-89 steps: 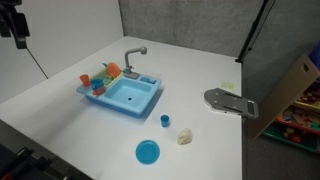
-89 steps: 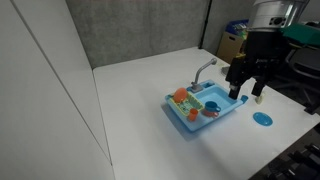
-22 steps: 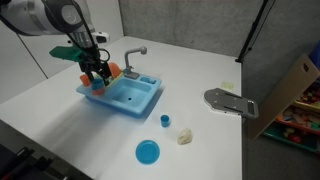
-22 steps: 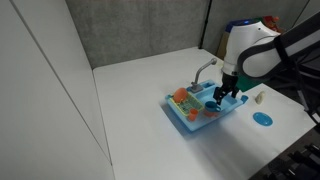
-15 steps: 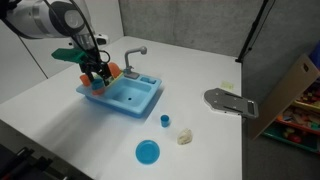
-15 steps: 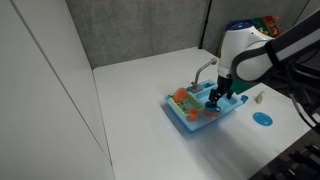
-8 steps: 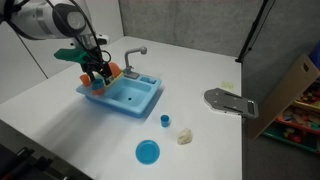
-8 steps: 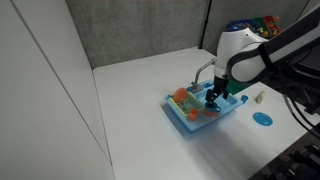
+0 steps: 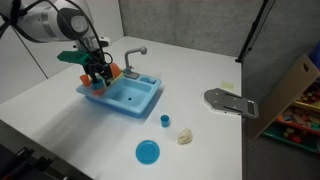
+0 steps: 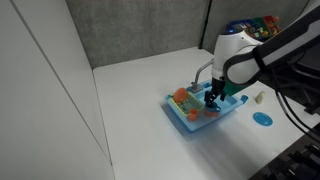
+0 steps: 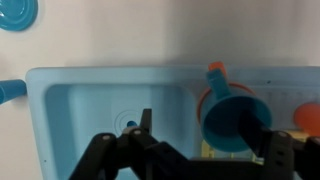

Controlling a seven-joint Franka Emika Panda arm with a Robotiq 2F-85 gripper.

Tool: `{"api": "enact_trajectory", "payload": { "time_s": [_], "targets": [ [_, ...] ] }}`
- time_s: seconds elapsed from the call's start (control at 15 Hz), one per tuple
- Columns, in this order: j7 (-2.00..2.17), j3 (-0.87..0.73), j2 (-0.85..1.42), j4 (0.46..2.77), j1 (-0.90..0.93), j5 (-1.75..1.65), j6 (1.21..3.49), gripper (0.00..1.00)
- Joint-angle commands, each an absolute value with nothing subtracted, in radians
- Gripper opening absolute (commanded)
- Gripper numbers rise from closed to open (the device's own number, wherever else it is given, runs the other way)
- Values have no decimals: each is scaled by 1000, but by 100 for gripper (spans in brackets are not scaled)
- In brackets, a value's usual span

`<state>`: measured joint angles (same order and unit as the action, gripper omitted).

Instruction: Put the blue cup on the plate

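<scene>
Two black fingers [image 11: 138, 140] rise from the bottom edge of the wrist view. They show the jaws spread wide, with nothing gripped.

The finger at lower right reaches over the mouth of the small bright-blue plastic toy cup [image 11: 235, 118]. It rests in the part of the light-blue rectangular plastic toy sink [image 11: 95, 100] beside the basin. Whether either finger touches the cup I cannot tell. A small orange plastic piece [image 11: 215, 68] lies just above the cup in that frame.

In both exterior views the jaws hang low over that same end of the sink and partly hide the cup from those cameras.

Further out, a second small blue plastic cup [image 9: 165, 120] stands on the white counter [image 9: 50, 115], just to the lower right of the sink. Below it, near the bottom centre of the frame, lies the flat round bright-blue plastic plate [image 9: 147, 152], with nothing on it. In the wrist view the plate shows in the upper left corner, well apart from the jaws.

As I judge it, the task is barely begun. The approach looks complete, with the jaws astride the cup's wall, but the grasp is not yet made. What is left is to close on the cup, lift it clear of the sink, carry it over the counter to the plate, set it down there and let go. No part of the placing is done.
</scene>
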<state>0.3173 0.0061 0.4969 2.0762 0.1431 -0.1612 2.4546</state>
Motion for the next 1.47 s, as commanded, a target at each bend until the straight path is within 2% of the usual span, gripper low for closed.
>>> {"api": "enact_trajectory", "payload": {
  "time_s": [0.0, 0.33, 0.47, 0.6, 0.73, 1.4],
  "targets": [
    [326, -12, 513, 2049, 163, -152, 2455, 56],
    [338, -11, 509, 2053, 169, -146, 2459, 17],
    [345, -10, 505, 2058, 173, -144, 2462, 4],
    [351, -9, 500, 2061, 178, -140, 2461, 0],
    [352, -5, 487, 2064, 181, -127, 2455, 4],
    [339, 2, 434, 2091, 170, -74, 2452, 4]
  ]
}}
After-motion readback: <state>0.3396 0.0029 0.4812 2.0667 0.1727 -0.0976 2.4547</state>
